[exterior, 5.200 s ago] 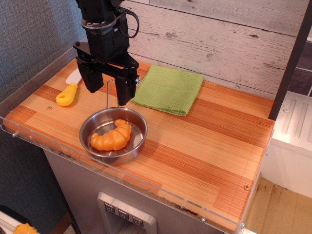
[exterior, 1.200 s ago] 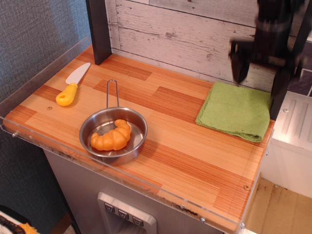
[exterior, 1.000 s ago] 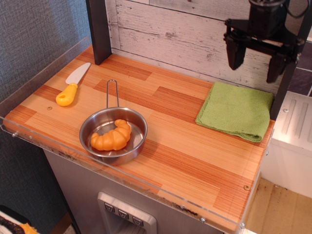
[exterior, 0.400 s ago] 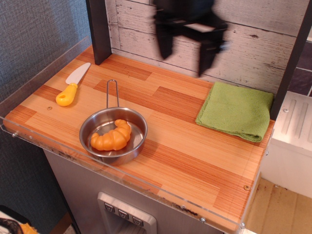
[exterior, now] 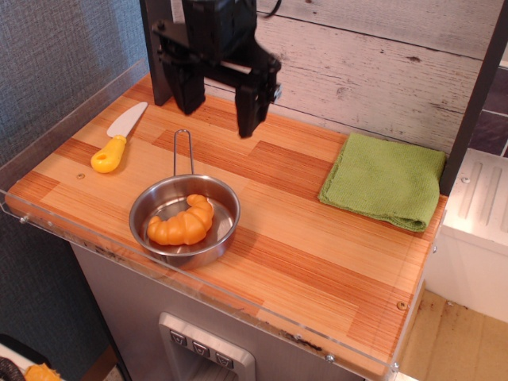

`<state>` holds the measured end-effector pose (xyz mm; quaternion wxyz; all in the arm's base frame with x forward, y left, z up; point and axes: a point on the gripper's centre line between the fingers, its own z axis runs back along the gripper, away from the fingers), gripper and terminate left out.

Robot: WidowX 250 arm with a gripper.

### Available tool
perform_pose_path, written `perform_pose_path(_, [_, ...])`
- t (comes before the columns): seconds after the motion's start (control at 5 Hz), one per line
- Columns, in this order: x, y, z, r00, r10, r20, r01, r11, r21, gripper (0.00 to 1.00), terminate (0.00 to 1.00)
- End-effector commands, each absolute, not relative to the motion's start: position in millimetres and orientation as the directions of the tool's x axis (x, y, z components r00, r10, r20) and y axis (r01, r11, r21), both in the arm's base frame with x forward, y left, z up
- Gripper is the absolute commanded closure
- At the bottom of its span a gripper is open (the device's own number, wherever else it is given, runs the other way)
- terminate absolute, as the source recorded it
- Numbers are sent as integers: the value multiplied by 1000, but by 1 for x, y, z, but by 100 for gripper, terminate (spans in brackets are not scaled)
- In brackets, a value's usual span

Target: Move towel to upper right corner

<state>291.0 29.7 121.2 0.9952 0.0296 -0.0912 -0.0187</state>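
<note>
The lime-green folded towel lies flat in the upper right corner of the striped wood tabletop, against the whitewashed plank wall and the dark post. My black gripper hangs above the back left of the table, far to the left of the towel. Its two fingers are spread apart and hold nothing.
A steel pan with an orange croissant sits at the front left, its handle pointing back toward the gripper. A yellow-handled toy knife lies at the left. A clear plastic lip edges the table's front and left.
The towel went from back centre to the upper right corner and was let go. The open gripper has since risen and swung left, now above the back left of the table.
</note>
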Motion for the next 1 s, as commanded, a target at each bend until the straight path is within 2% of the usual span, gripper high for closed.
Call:
perform_pose_path(0.0, [288, 41, 109, 988, -30, 155, 16, 995, 94, 0, 0])
perform_pose_path(0.2, [283, 38, 104, 991, -44, 126, 37, 997, 62, 0, 0])
perform_pose_path(0.6, [283, 38, 104, 991, -44, 126, 37, 997, 62, 0, 0])
perform_pose_path(0.8, [283, 38, 104, 991, -44, 126, 37, 997, 62, 0, 100])
